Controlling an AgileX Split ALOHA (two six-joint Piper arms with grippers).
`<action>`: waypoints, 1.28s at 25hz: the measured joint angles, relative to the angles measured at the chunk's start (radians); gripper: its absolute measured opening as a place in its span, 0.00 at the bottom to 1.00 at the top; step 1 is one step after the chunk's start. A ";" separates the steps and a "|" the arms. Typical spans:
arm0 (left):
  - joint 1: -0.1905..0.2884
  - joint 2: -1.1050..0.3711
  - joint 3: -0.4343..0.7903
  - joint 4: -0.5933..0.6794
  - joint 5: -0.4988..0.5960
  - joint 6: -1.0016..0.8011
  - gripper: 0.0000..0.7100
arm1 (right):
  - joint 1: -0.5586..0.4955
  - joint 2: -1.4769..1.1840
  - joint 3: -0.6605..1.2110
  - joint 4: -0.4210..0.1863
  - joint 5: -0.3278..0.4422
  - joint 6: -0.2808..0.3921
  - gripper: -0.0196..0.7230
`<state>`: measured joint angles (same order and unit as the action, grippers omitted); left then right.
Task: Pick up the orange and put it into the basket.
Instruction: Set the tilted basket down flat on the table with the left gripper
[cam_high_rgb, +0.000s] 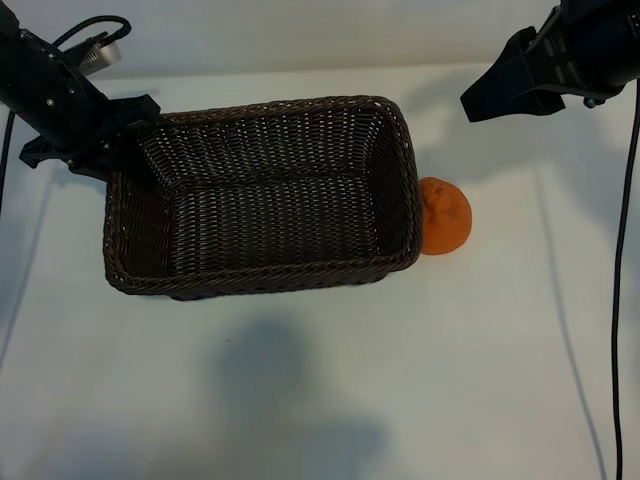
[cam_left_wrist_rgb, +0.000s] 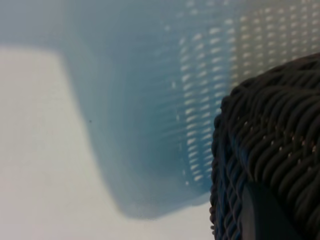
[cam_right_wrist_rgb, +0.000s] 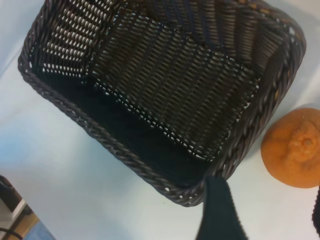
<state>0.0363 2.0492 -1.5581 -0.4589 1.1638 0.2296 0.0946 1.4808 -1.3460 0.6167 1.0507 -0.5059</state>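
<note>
**Orange beside the basket, only the right claw empty**

Nearest the outside camera, toward six o'clock, lies the bare white table (cam_high_rgb: 320, 400), with soft shadows on it.

Above the middle of the table hangs the basket (cam_high_rgb: 262, 275), dark-brown wicker, its long sides running from nine to three o'clock, nothing inside it. The right wrist view looks down into its open-weave floor and braided rim (cam_right_wrist_rgb: 125, 160).

The orange (cam_high_rgb: 444, 215) rests on the table at three o'clock of the basket, just beyond the short end wall, outside the rim. Its puckered dimple faces upward. In the right wrist view the orange (cam_right_wrist_rgb: 295, 150) lies just beyond the basket's corner, between the two dark finger (cam_right_wrist_rgb: 220, 210) tips at the frame's edge.

Farther back, at about ten o'clock of the basket, the left gripper (cam_high_rgb: 128, 118) hangs over the basket's far-left corner, pointing steeply down. Its jaws stand narrowly apart and I see the basket's rim held between them; its wrist view shows only the basket's rim (cam_left_wrist_rgb: 270, 150) close up and the table's surface beside it.

At about one o'clock, high over the far-right corner of the table, the right gripper (cam_high_rgb: 478, 105) hovers well above the orange, angled down toward it. Its jaws are spread wide and grip nothing.
</note>
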 joint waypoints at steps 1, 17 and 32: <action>0.000 0.007 -0.005 0.000 0.000 0.000 0.25 | 0.000 0.000 0.000 0.000 0.000 0.000 0.62; -0.020 0.058 -0.101 0.006 0.009 0.027 0.25 | 0.000 0.000 0.000 0.000 0.017 0.000 0.62; -0.068 0.121 -0.104 0.006 0.000 0.020 0.25 | 0.000 0.000 0.000 0.000 0.031 0.000 0.62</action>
<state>-0.0317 2.1697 -1.6624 -0.4527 1.1638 0.2499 0.0946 1.4808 -1.3460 0.6167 1.0814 -0.5059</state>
